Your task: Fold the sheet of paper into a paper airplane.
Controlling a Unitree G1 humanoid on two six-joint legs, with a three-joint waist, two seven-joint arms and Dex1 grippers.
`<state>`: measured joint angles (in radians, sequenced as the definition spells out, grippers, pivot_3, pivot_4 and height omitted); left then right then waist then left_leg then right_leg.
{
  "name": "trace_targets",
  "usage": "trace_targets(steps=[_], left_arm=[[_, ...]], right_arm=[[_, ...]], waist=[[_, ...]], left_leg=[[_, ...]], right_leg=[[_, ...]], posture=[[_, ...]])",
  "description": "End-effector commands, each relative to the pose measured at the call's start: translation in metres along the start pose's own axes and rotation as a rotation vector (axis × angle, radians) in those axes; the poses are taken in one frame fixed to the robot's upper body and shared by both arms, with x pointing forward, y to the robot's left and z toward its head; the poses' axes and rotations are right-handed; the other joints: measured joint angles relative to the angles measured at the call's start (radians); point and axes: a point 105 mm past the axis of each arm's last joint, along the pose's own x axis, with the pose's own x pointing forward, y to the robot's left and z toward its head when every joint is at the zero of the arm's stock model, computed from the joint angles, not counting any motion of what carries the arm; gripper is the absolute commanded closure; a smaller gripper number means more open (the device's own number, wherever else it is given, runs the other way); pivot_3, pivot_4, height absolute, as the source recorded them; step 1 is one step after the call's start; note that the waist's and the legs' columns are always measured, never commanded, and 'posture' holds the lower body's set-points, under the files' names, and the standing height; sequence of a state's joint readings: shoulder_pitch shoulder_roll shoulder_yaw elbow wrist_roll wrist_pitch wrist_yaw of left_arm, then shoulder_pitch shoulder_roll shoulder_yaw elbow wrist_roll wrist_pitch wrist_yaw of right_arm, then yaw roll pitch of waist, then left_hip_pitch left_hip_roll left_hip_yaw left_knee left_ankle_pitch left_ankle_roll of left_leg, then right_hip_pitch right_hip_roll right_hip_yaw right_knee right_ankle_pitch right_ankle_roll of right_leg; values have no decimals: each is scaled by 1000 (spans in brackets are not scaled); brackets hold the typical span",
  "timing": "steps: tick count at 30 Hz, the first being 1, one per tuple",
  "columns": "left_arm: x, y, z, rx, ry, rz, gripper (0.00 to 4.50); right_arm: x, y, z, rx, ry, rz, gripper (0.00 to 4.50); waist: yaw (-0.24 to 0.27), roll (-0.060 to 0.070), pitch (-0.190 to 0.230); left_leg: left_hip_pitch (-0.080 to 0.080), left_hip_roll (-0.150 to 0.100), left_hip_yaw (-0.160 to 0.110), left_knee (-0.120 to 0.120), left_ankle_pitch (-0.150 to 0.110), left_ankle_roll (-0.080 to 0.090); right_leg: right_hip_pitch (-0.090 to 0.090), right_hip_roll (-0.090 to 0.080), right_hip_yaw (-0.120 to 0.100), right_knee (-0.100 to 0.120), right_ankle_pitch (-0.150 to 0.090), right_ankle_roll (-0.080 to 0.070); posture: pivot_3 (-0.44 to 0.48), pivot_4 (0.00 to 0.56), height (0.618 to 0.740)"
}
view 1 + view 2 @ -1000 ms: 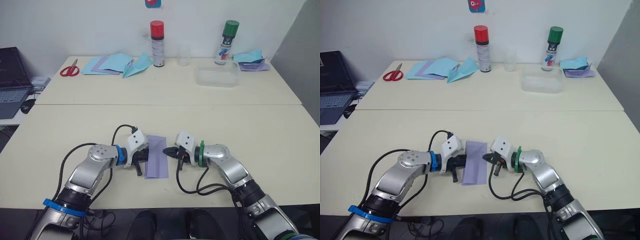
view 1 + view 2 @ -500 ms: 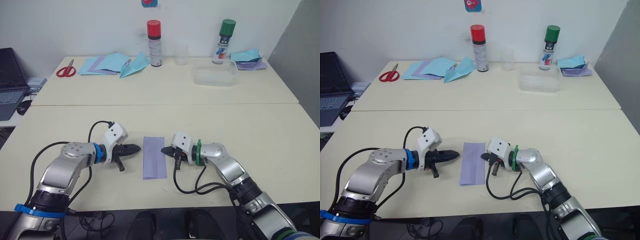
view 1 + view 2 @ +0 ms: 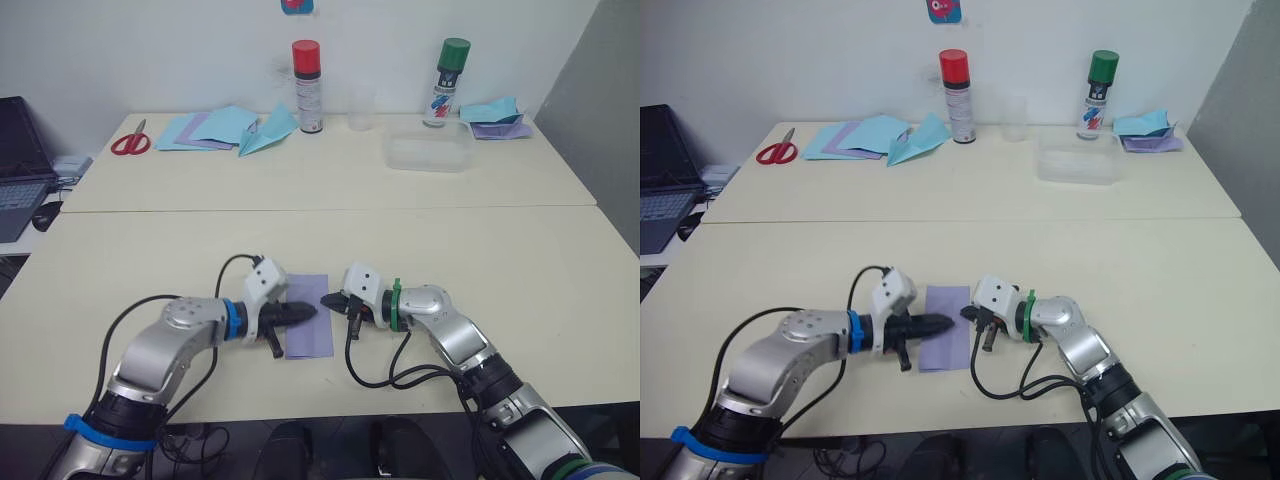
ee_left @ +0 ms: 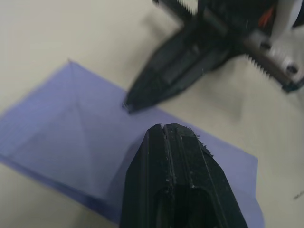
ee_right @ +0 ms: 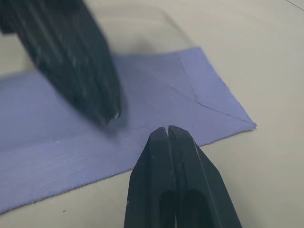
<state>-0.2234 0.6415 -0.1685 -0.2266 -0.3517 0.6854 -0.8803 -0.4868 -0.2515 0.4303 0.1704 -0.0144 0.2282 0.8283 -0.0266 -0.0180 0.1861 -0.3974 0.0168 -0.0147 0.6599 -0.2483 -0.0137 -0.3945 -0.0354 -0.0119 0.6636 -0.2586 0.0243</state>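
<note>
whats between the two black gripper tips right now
Only the folded lavender sheet of paper: in the left eye view, the left gripper and right gripper nearly meet over it.

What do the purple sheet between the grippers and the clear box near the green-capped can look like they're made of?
The sheet of paper looks like thin matte paper: it lies flat on the table and shows faint straight creases. The clear box seems to be translucent plastic, since the table shows through its walls; glass can't be ruled out.
</note>
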Motion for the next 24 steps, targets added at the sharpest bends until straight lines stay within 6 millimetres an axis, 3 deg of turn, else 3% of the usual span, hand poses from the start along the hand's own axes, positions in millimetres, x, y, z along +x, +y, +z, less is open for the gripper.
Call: trace_targets(steps=[1,7,15,21,24], left_arm=[[-1,10,-14,59,71,65,4500],[-8,20,-19,48,71,119,4500],[-11,24,-9,12,-8,151,4500],[-7,12,-17,-7,1,99,4500],[-3,11,-19,-5,-1,96,4500]], right_arm=[[-1,3,-7,5,31,6,4468],[-3,5,-9,8,37,9,4468],[-3,6,-12,12,42,11,4468],[-7,-9,13,80,-88,-28,4468],[-7,-31,15,71,-80,-109,4468]], waist=[[0,0,0],[0,0,0],[0,0,0],[0,0,0],[0,0,0]], left_leg=[[0,0,0,0,0,0],[2,0,0,0,0,0],[3,1,-1,0,0,0],[2,3,0,0,0,0],[1,3,1,0,0,0]], right_leg=[[0,0,0,0,0,0],[2,-1,0,0,0,-1],[2,-1,0,1,1,-1],[2,0,0,0,1,-1],[1,0,0,0,1,-1]], posture=[[0,150,740],[0,150,740],[0,150,740],[0,150,740],[0,150,740]])
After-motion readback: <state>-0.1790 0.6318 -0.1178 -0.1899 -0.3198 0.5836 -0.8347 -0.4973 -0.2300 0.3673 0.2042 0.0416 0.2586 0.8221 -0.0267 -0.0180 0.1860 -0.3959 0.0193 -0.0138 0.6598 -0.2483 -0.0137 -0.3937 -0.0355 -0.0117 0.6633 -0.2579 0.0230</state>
